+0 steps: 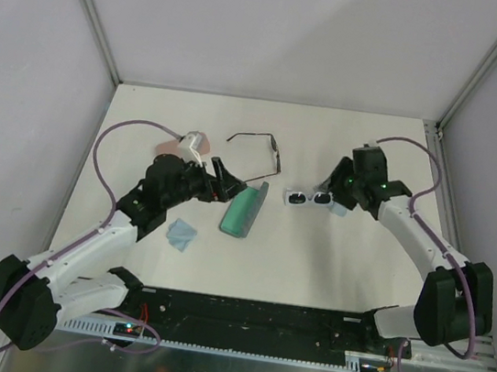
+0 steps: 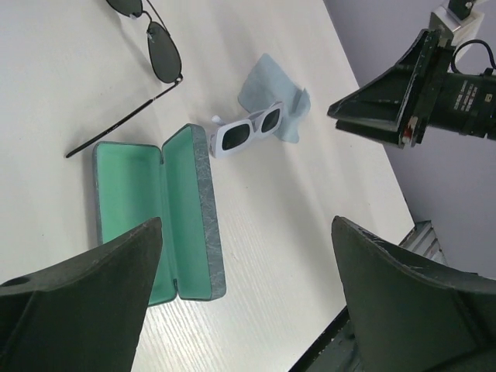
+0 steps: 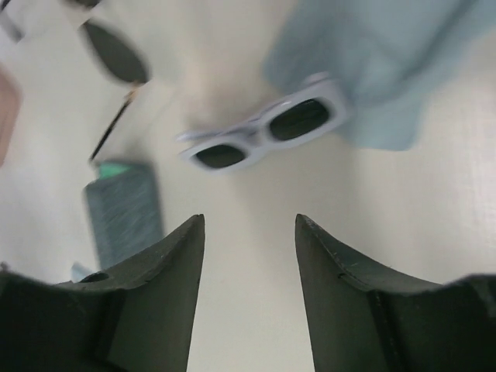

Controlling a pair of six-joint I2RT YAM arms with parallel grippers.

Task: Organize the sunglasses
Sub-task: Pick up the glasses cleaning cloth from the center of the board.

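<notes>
1. Sunglasses, black wire pair (image 2: 165, 56): the larger of the two. It lies with arms spread at the far middle of the counter (image 1: 312, 260), just beyond the open case (image 1: 245, 209). It looks light, springy and easy to bend, with lenses that would scratch. The bridge or a hinge seems a safer hold than a slim arm.
2. White chunky pair (image 1: 309, 197): it sits right of the case, one end touching a light-blue cloth (image 3: 380, 70). It is probably stiff, light, glossy plastic that could slip. A pinch across the frame at the bridge looks best.
3. The counter is pale and smooth, so things would likely slide when nudged. Plain grey walls (image 1: 297, 36) close in three sides.
4. The case is green-lined and lies in front of the black pair and left of the white pair. A pink case (image 1: 169, 147) shows partly behind the left arm, and a second cloth (image 1: 182, 233) lies nearer.
5. The left claw (image 2: 248, 287) is spread wide and holds nothing, above the case. The right claw (image 3: 248, 279) is partly spread, holds nothing, and hangs just short of the white pair.
</notes>
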